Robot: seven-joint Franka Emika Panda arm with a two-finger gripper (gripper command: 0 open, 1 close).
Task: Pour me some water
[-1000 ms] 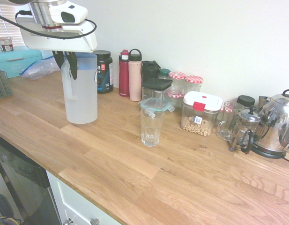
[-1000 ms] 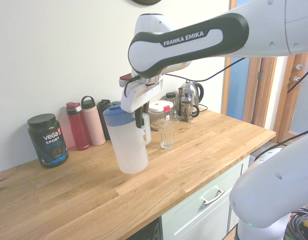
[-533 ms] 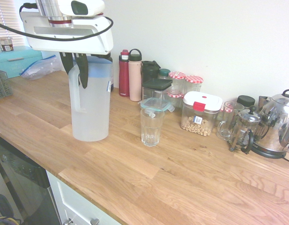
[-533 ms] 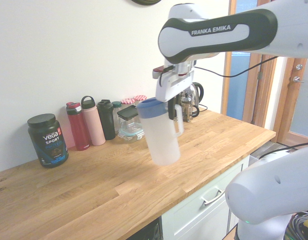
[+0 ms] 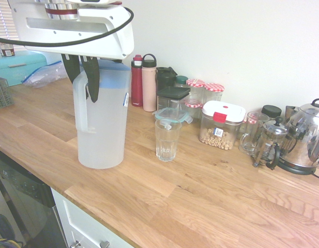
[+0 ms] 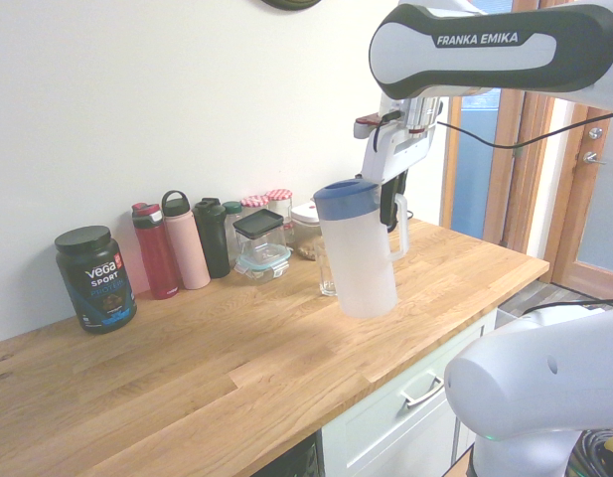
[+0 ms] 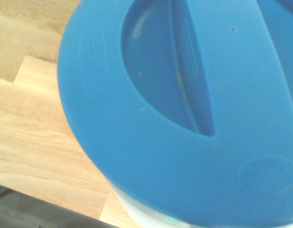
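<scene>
- Water (image 5: 99,147) fills the lower part of a frosted jug (image 5: 101,121) with a blue lid (image 7: 184,104). I see the jug upright, its long axis vertical, hanging above the counter (image 5: 200,196) near the front edge, just beside an empty glass (image 5: 167,139).
- My claw (image 5: 82,77) points straight down, its dark fingers clamped on the jug's side handle (image 5: 80,106).
- The counter is pale oak, set against a white wall. Bottles (image 5: 143,82), jars (image 5: 206,93), a coffee press (image 5: 268,143) and a steel kettle (image 5: 305,137) line the back.
</scene>
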